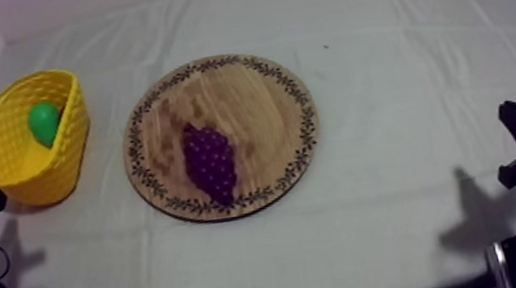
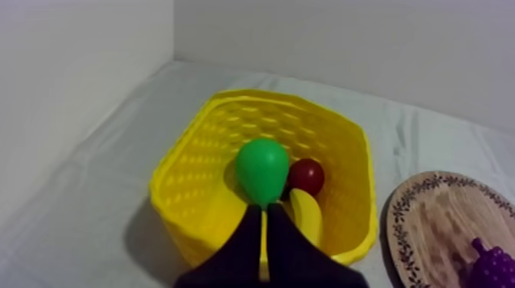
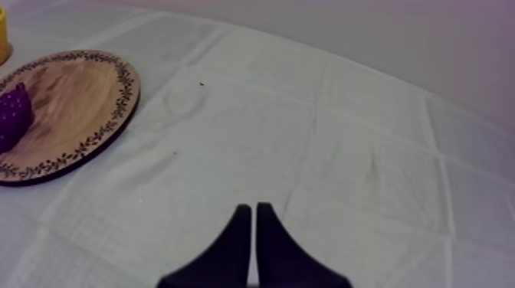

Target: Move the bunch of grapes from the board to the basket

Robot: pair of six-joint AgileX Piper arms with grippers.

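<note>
Bunch of grapes (image 1: 210, 162) lies near-left on the wooden board (image 1: 250, 90) mid-desk (image 1: 407, 88), yellow basket (image 1: 7, 146) at left holds pear (image 1: 44, 122), banana (image 2: 306, 216), small red fruit (image 2: 306, 176); left tool (image 2: 264, 216) and right tool (image 3: 253, 211) both pressed together, empty.

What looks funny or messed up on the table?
Nothing stands out. The grapes lie on the wooden board, not spilled. The yellow basket stands upright beside it, holding a pear, a small red fruit and a banana. The cloth only has soft creases.
</note>
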